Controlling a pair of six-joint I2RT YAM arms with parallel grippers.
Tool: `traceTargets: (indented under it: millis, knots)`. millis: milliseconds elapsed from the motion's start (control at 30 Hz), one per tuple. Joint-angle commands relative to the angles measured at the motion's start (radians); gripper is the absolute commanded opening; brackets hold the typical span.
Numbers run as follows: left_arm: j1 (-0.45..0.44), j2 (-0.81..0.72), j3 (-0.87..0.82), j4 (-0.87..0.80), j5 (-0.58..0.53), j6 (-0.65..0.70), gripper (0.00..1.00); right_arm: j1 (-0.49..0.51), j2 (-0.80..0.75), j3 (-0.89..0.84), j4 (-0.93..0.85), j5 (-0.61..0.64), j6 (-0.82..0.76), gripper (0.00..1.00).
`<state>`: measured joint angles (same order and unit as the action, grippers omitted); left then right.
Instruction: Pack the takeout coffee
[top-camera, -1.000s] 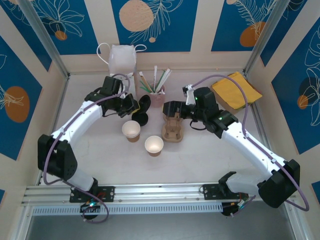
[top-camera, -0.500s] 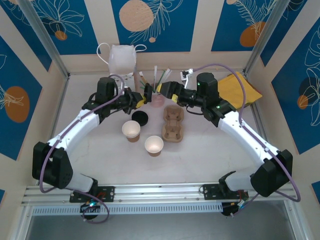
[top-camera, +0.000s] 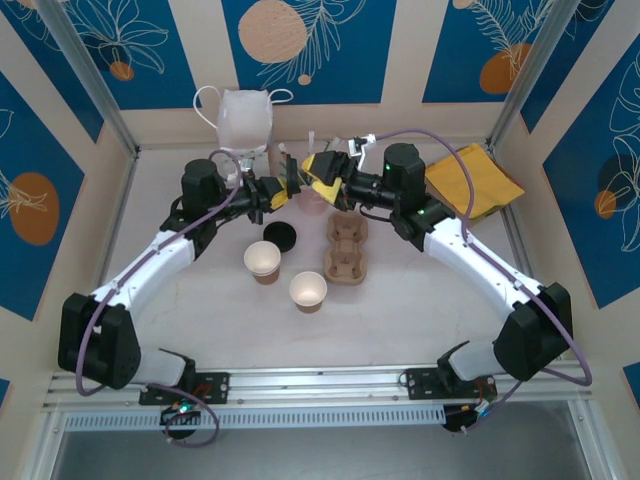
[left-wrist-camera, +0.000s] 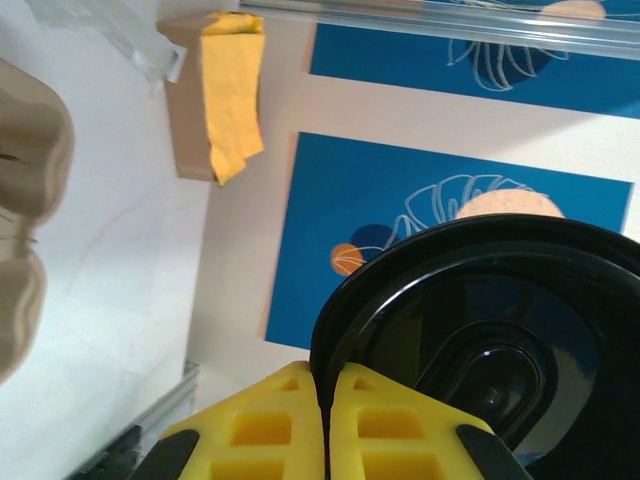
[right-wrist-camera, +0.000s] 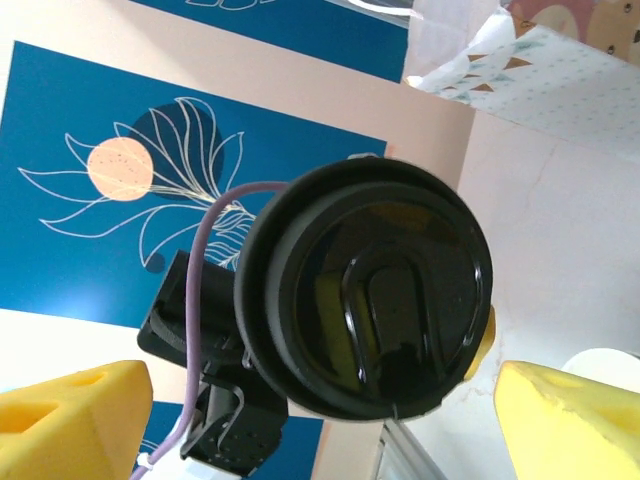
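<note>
Black lid (left-wrist-camera: 470, 300) in closed left gripper (left-wrist-camera: 325, 405)

lid (left-wrist-camera: 480, 340) in left gripper (left-wrist-camera: 325, 425) | cup carrier (top-camera: 347, 250) right of open cups (top-camera: 262, 260)

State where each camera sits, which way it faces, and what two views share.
Top external: above and behind the bases, looking down at the table; both arms show, left tool and right tool facing each other.
Left wrist: on the left arm, facing across the table toward a blue-panelled wall; its fingers pinch the rim of a black lid.
Right wrist: on the right arm, facing the left tool; its spread fingers flank that lid.
Shared: all three show the lid.
</note>
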<state>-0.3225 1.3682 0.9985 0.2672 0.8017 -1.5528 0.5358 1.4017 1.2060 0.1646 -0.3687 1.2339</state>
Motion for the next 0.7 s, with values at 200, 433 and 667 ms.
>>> traceTargets:
  millis: [200, 433, 667]
  knots:
    - [0.011, -0.020, -0.044, 0.159, 0.043, -0.114, 0.06, -0.002, 0.087, 0.040, 0.134, -0.090, 0.122, 0.91]
    - [0.011, -0.027, -0.044, 0.122, 0.050, -0.102, 0.07, -0.001, 0.129, 0.061, 0.171, -0.123, 0.145, 0.92]
    - [0.011, -0.025, -0.028, 0.098, 0.052, -0.091, 0.07, 0.004, 0.143, 0.060, 0.183, -0.135, 0.149, 0.90]
